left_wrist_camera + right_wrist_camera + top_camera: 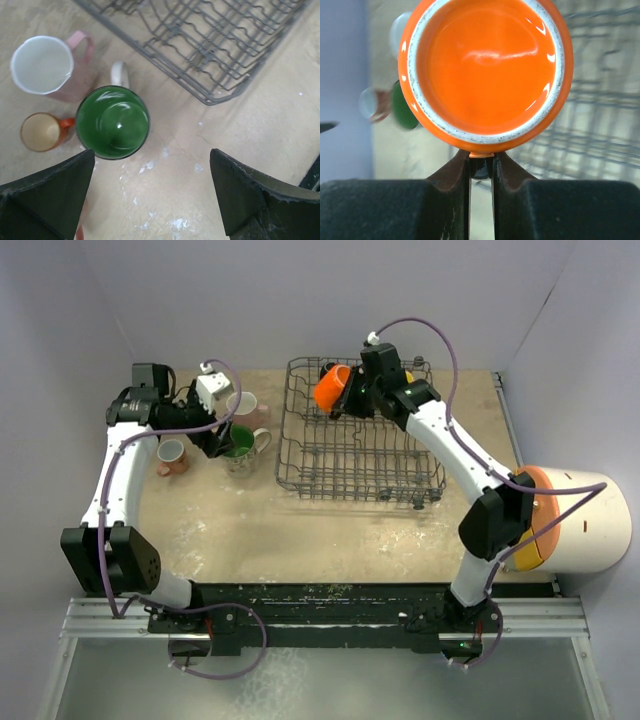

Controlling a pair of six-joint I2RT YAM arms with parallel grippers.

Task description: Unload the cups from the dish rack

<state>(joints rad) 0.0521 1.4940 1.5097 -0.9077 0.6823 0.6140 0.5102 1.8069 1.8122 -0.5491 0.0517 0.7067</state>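
Observation:
My right gripper (347, 395) is shut on the handle of an orange cup (331, 389) and holds it above the back left of the grey wire dish rack (300, 455). In the right wrist view the orange cup (485, 70) fills the frame, its handle pinched between the fingers (456, 172). A yellow cup (408, 376) shows behind the arm in the rack. My left gripper (152, 192) is open and empty over the table, near the white cup with green inside (112, 121). A pink cup (47, 67) and a small orange cup (42, 131) stand beside it.
The rack corner (212, 97) lies to the right of the cups in the left wrist view. A huge white cylinder with an orange face (575, 520) lies at the table's right edge. Grey walls close in the back and sides.

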